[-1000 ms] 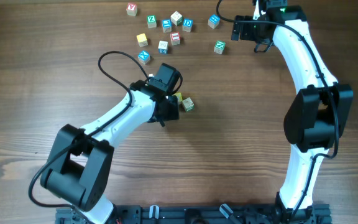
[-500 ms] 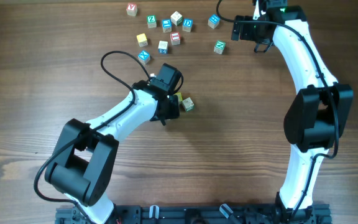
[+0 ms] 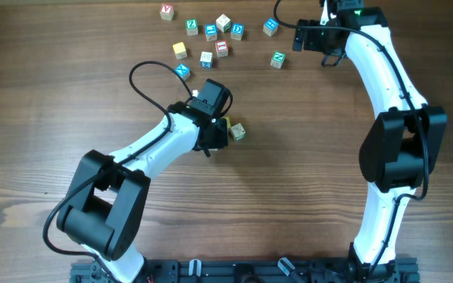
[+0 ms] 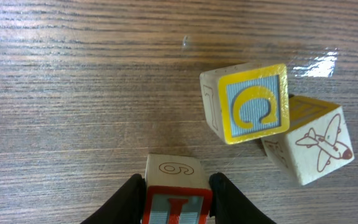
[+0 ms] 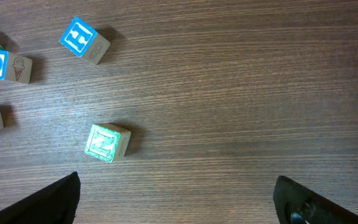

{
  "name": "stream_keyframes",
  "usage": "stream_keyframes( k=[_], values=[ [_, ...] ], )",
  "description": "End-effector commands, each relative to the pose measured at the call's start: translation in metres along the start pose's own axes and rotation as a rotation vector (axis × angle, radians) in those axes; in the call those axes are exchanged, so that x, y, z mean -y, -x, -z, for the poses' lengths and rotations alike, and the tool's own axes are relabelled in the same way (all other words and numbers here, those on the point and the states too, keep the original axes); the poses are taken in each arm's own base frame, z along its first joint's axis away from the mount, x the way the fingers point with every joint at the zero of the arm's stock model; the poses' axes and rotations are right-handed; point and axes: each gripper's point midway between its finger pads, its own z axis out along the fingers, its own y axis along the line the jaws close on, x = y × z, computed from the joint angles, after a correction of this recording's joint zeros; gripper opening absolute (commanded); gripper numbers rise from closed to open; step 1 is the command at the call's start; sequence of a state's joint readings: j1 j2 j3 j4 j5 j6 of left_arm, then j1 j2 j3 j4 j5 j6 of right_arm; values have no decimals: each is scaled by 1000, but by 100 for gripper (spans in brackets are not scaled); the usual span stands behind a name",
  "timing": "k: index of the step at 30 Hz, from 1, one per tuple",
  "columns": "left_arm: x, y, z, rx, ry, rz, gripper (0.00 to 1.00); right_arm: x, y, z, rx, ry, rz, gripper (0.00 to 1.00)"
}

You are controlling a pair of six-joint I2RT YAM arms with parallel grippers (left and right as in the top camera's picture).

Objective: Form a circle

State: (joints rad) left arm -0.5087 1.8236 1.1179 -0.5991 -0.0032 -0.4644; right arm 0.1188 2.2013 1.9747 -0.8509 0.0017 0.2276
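Left wrist view: the left gripper (image 4: pixel 178 179) has both fingers pressed flat against opposite sides of the red cube (image 4: pixel 178 200), lettered I, with no gap visible on either side. Whether this cube is clear of the table (image 4: pixel 73 93) cannot be told. The grip is judged to serve placement. The red cube sits just beside the yellow cube (image 4: pixel 247 102) without touching it, and the yellow cube touches the pale cube (image 4: pixel 312 146), which bears an aeroplane drawing. These three mark the beginning of the circle (image 3: pixel 233 129), at mid-table just right of the left gripper in the overhead view; the ring is not yet closed. The green N cube (image 3: pixel 278 58) and the blue X cube (image 3: pixel 182 71) lie well apart from it among the loose cubes (image 3: pixel 211 31) at the far edge, probably because they are not yet fetched. The right gripper (image 5: pixel 176 186) is spread wide and holds nothing. It hovers near the green N cube, a position suited to picking it. Count, overhead view: eleven loose cubes at the far edge (four blue, two green, two red, two pale, one yellow) and two cubes visible at the circle. The red cube is hidden there under the left gripper, which makes fourteen cubes in all.
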Motion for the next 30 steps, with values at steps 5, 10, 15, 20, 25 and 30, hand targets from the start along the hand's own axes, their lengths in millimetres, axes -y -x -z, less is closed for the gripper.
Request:
stream_keyframes(
  k=[5,10,15,20,25,30],
  values=[
    [-5,7,-5,40,36,-16,31,0,9,10,32,-2,-10,100],
    [-5,9,-4,49,34,-16,44,0,9,10,32,-2,-9,100],
    [-3,3,-5,23,22,-17,43,0,9,10,32,-3,-10,100],
    [-4,1,-5,13,27,-19,30,0,9,10,32,-2,-10,100],
    [0,7,-5,37,14,-19,29,0,9,10,32,-2,-10,100],
    [1,9,-5,46,8,-19,32,0,9,10,32,-2,-10,100]
  ],
)
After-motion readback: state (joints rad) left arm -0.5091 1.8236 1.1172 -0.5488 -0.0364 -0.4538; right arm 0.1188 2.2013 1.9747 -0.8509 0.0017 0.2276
